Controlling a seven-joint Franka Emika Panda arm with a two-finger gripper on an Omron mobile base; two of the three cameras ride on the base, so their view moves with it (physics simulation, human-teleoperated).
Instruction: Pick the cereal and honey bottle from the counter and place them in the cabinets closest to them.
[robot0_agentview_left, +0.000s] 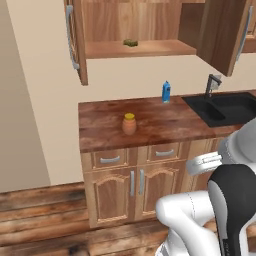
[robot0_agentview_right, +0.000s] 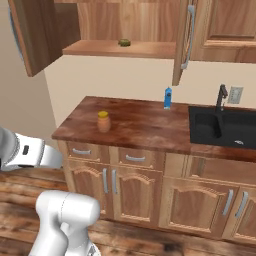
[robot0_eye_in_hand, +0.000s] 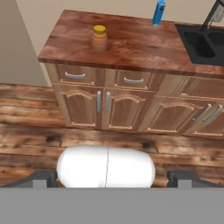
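The honey bottle (robot0_agentview_left: 129, 124), amber with a yellow cap, is shown upright on the wooden desk (robot0_agentview_left: 165, 122), toward its left end and nearer the front edge than the back wall. A blue bottle (robot0_agentview_left: 166, 92) is seen upright at the back edge of the desk, just left of the black sink (robot0_agentview_left: 225, 107), well apart from the honey bottle. Above the desk, the cabinets (robot0_agentview_left: 135, 30) are shown with both doors swung open; an olive-green lump (robot0_agentview_left: 131, 43) is seen on the wooden shelf (robot0_agentview_left: 150, 48) inside. No cereal box can be made out among these things. In the hand view, the 2 dark fingertips (robot0_eye_in_hand: 43, 178) are seen at opposite sides of the lower edge, so the jaws stand wide apart with nothing between them, held over the plank floor (robot0_eye_in_hand: 35, 135) in front of the lower doors, well short of the desk.
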